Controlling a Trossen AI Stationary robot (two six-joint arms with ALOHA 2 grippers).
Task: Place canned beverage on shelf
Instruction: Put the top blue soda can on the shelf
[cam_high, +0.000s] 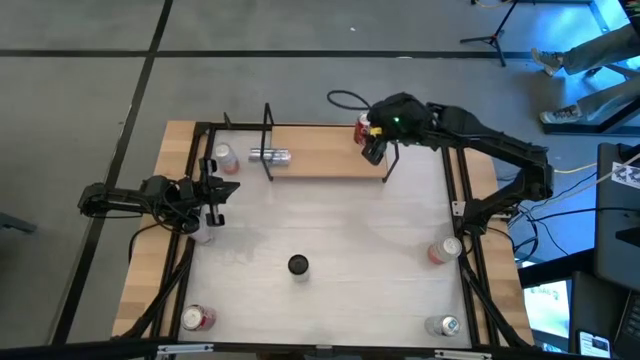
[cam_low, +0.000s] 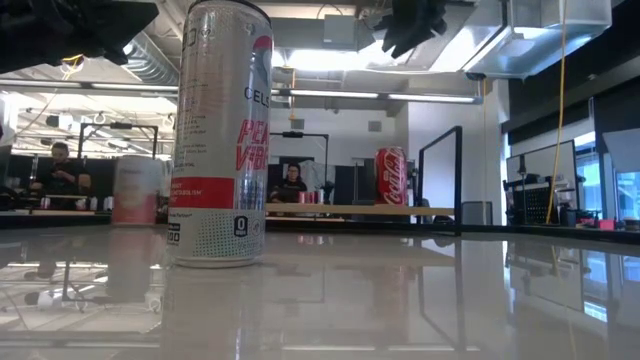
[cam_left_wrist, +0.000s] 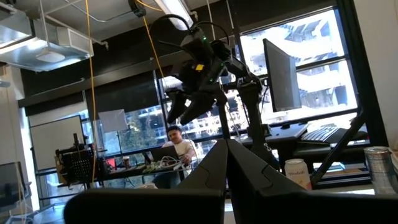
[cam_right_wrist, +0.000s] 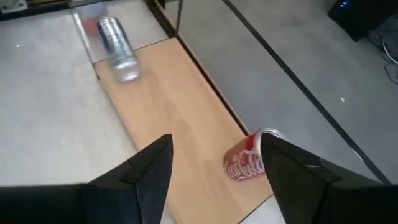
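Observation:
The shelf (cam_high: 320, 160) is a light-wood board with thin black uprights, lying along the table's far edge. A red can (cam_high: 362, 128) stands upright on the shelf's right end; it also shows in the right wrist view (cam_right_wrist: 247, 162) and the low view (cam_low: 391, 177). A silver can (cam_high: 270, 155) lies on its side on the board further left (cam_right_wrist: 118, 46). My right gripper (cam_high: 375, 150) hangs open above the board, slanting down, just on the near side of the red can (cam_right_wrist: 214, 168). My left gripper (cam_high: 215, 205) waits shut at the table's left (cam_left_wrist: 227, 149).
A tall white can (cam_low: 220, 130) stands mid-table (cam_high: 298, 265). More cans stand at the shelf's left end (cam_high: 222, 158), the table's right side (cam_high: 443, 250), the near right corner (cam_high: 445, 325) and the near left corner (cam_high: 195, 318). People sit in the room beyond.

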